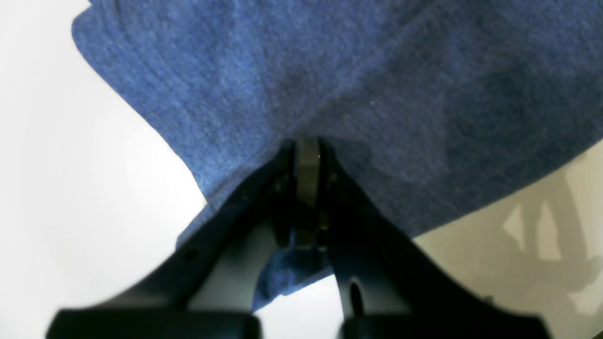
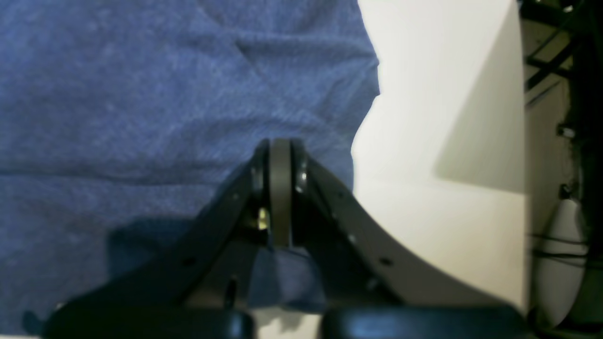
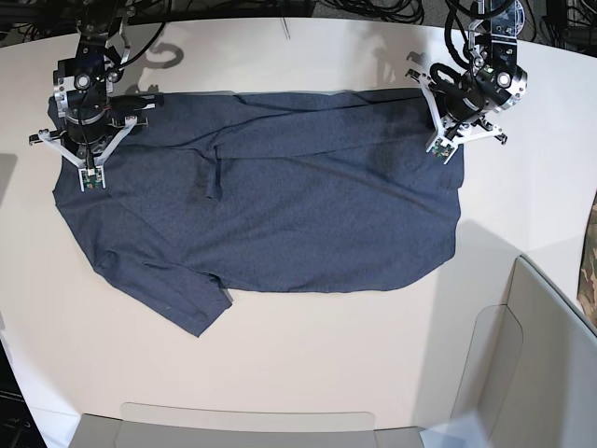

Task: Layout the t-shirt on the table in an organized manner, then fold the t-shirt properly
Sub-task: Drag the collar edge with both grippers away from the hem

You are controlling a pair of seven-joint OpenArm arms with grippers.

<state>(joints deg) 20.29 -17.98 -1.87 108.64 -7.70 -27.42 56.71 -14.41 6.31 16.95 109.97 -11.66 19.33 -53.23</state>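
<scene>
Cloth sits pinched in both my tools: my left gripper has its jaws drawn together on a fold of the t-shirt, blue fabric bunched between and below the fingers in the left wrist view, and my right gripper is clamped the same way on the shirt's edge, just beside bare tabletop. From above, my left gripper holds the far corner on that view's right side and my right gripper holds the opposite end on that view's left side, so the garment is stretched between them. The shirt lies spread across the far half of the table, plain side up with no lettering showing, one sleeve sticking out toward the near left and a few diagonal creases running through the middle. I judge this to be the laying-out step, nearly done and no fold made yet. The next move, as I see it, calls for an even pull apart to draw out those creases, then setting the edge down flat before letting go, keeping both ends level so the cloth does not skew.
</scene>
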